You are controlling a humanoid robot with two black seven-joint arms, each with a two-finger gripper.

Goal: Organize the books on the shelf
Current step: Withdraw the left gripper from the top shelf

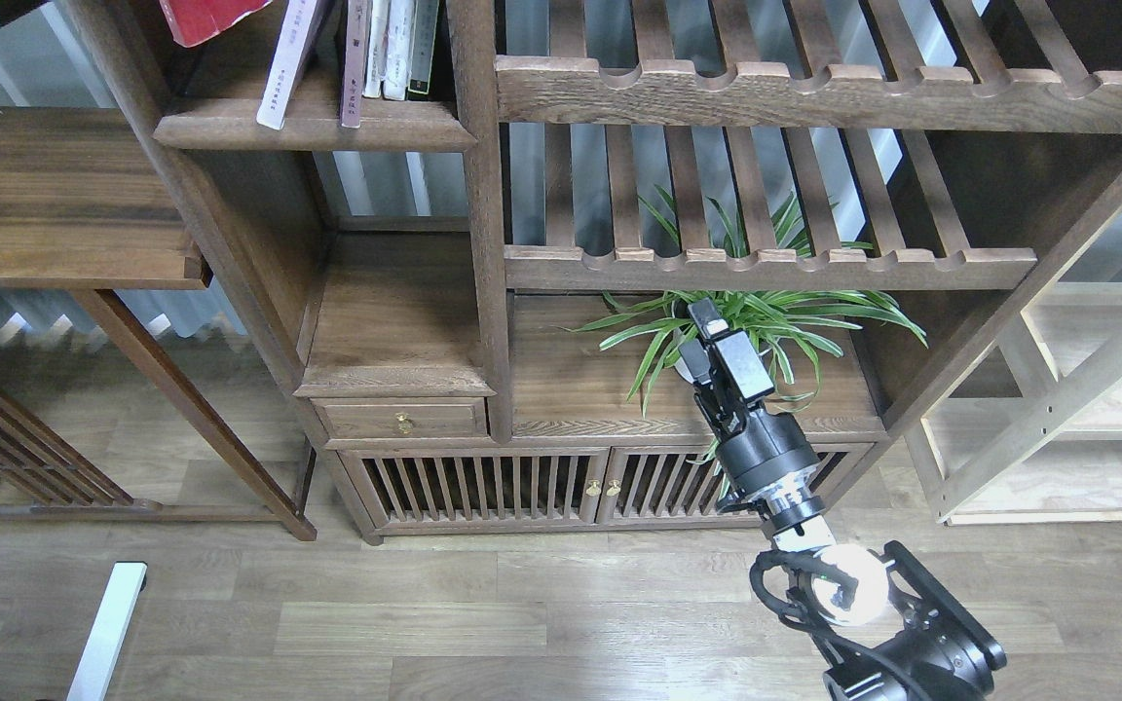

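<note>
The bright red book (208, 16) shows only as a lower corner at the top edge. It hangs tilted over the left end of the shelf (313, 127), a dark board with a moulded front edge. What holds the book is cut off by the frame, and my left gripper is out of view. The maroon and plain white books are in view. My right gripper (704, 336) is held up in front of the plant and holds nothing. Its dark fingers can be told apart.
Several thin white and dark-spined books (366, 58) stand or lean on the shelf. Slatted racks (766, 92) fill the right bays. A spider plant (766, 326) sits behind the right gripper. A low cabinet with a drawer (400, 419) stands below, and a side table (55, 195) at the left.
</note>
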